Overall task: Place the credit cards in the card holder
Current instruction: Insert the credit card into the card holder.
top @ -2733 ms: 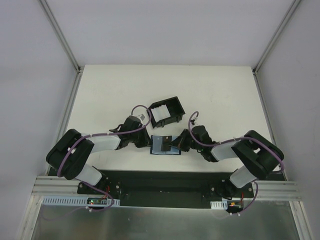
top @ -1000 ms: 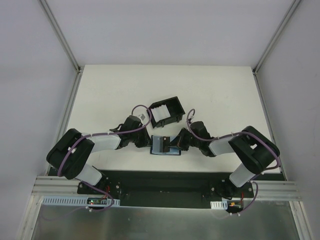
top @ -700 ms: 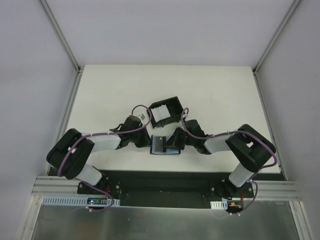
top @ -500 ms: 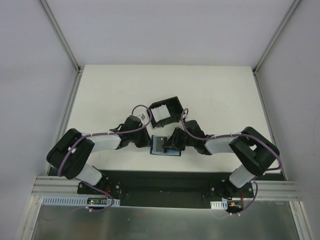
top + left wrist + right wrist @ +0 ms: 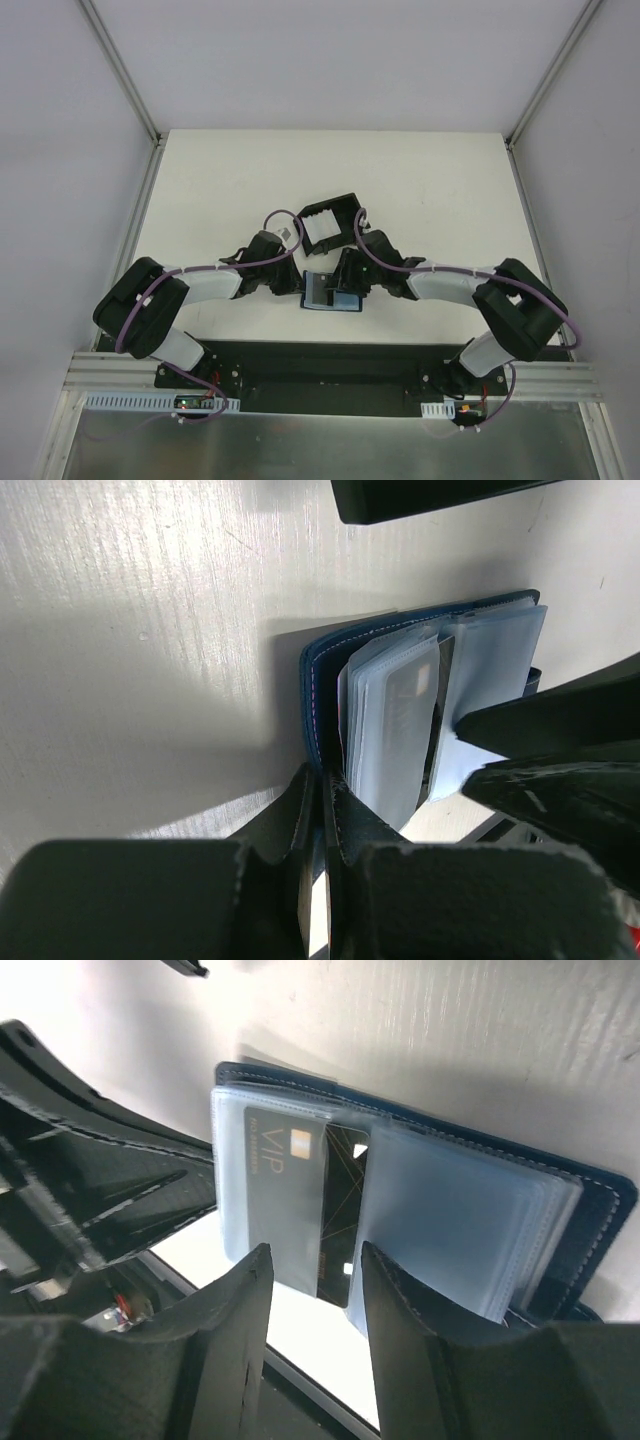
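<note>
The card holder (image 5: 322, 291) lies open on the counter (image 5: 430, 180), just at 6 o'clock of the black tray (image 5: 335, 203). The left claw (image 5: 322, 798) is pinched tight on its navy cover at the 9 o'clock edge. The right claw (image 5: 310, 1285) stands partly open, holding nothing, with a finger on either side of a dark card (image 5: 335, 1175) that sits part-way in a clear sleeve (image 5: 230, 1210). The card probably needs a flat, square push toward 9 o'clock while the left claw anchors the cover.
</note>
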You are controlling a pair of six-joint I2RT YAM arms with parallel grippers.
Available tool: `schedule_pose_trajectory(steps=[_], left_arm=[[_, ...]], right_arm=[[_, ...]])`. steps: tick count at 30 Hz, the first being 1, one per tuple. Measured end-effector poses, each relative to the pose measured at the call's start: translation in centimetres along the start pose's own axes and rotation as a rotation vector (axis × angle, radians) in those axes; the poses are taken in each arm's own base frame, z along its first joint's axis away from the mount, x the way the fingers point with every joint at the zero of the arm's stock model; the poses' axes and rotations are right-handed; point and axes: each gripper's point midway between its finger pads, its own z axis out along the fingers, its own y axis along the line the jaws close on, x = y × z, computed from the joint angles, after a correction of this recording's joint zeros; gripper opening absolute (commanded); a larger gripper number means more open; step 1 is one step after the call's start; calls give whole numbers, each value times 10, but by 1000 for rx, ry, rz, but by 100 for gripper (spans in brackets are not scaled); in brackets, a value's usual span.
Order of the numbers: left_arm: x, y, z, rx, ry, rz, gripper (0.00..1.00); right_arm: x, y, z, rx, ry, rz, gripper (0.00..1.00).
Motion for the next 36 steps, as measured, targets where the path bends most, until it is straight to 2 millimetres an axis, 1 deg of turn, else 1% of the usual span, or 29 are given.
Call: schedule_pose_trajectory(steps=[3,5,10,13,19,27,29,32,33,36], left_arm=[[0,0,0,0,0,2,0],[0,0,-1,0,-1,3,0],[0,0,-1,1,-1,3,0],[0,0,-1,0,-1,3,0],[1,1,-1,-1,0,3,0],[1,1,-1,-1,-1,3,0],[1,1,-2,-1,-1,3,0],[1,1,-2,-1,-2,4,0],[1,1,-2,0,-2,4,0],[1,1,-2,1,-3,10,0]], right_arm=[[8,-3,9,23,34,-7,43],[11,-1,13,25,48,-13,43],[13,4,17,14,61,-21,43],[16,7,19,1,76,-27,41],[16,15,23,-11,85,-57,40],[15,15,23,-16,84,-97,43],[15,15,20,-16,80,-113,44],[10,19,8,-9,52,-149,45],[6,21,2,-7,33,-165,52],[-7,29,-20,-11,-37,-209,55]])
